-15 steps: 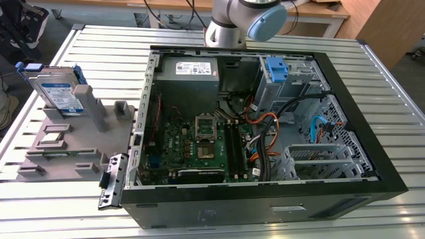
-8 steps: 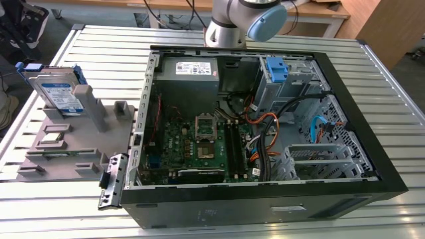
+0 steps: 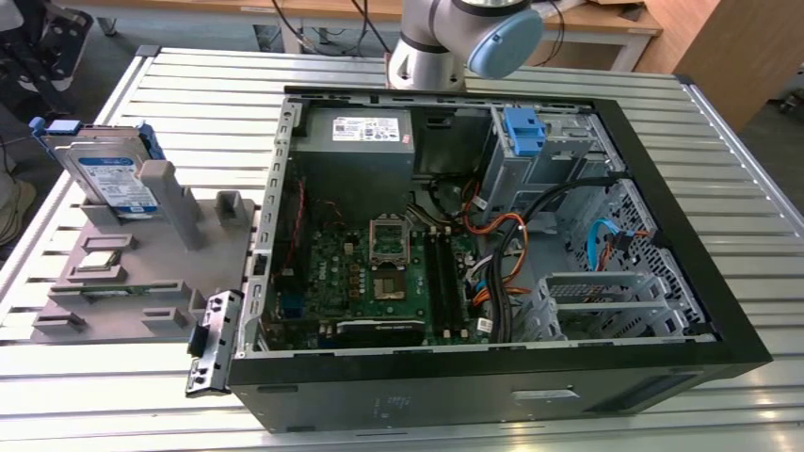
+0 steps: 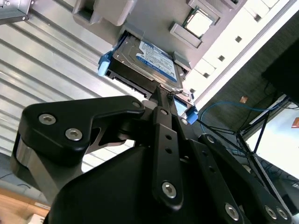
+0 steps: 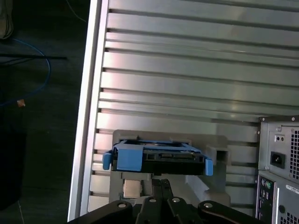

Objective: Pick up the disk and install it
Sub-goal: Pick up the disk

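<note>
Ribbed silver metal bench [image 3: 188, 85] carries an open black PC case [image 3: 440, 395] lying on its side and, just beside it toward the exterior view's left, a grey holder [image 3: 138, 282], both flat on the slats.

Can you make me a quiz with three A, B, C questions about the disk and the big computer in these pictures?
1. Where is the disk?
A) on the floor
B) in the grey holder beside the computer case
C) inside the case

2. What colour is the frame around the disk?
A) red
B) green
C) blue

3. How is the computer case?
A) open, with its insides showing
B) closed with a lid
C) wrapped in a bag

Answers:
1 B: the disk stands on edge in the holder, on the exterior view's left of the case.
2 C: the frame looks blue in both wrist views.
3 A: the green motherboard and the cables inside are in plain sight.
</note>
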{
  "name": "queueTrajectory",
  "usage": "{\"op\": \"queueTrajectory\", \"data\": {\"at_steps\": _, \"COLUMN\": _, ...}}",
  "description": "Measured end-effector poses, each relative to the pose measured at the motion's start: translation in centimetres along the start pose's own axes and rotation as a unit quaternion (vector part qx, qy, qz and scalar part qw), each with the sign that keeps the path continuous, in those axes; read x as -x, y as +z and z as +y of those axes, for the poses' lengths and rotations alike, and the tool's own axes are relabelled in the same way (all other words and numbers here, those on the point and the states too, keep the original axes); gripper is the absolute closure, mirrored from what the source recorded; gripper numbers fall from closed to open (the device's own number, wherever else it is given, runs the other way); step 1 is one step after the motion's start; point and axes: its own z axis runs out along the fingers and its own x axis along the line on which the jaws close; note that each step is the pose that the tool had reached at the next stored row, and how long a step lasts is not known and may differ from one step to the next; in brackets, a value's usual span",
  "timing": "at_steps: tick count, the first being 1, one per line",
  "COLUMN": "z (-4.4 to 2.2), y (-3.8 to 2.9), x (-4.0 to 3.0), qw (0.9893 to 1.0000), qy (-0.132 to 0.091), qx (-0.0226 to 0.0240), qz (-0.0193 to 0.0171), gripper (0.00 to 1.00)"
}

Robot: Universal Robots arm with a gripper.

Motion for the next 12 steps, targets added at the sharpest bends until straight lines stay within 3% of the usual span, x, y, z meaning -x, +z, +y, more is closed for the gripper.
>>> {"op": "queueTrajectory", "data": {"at_steps": 5, "z": 0.00, "y": 0.00, "x": 0.00, "qw": 0.9994, "qy": -0.034, "qx": 0.0006, "qz": 0.0017, "gripper": 0.89}}
{"op": "queueTrajectory", "data": {"at_steps": 10, "z": 0.00, "y": 0.01, "x": 0.00, "qw": 0.9990, "qy": -0.046, "qx": 0.0008, "qz": 0.0023, "gripper": 0.89}}
{"op": "queueTrajectory", "data": {"at_steps": 12, "z": 0.00, "y": 0.03, "x": 0.00, "qw": 0.9982, "qy": -0.061, "qx": 0.0011, "qz": 0.0030, "gripper": 0.89}}
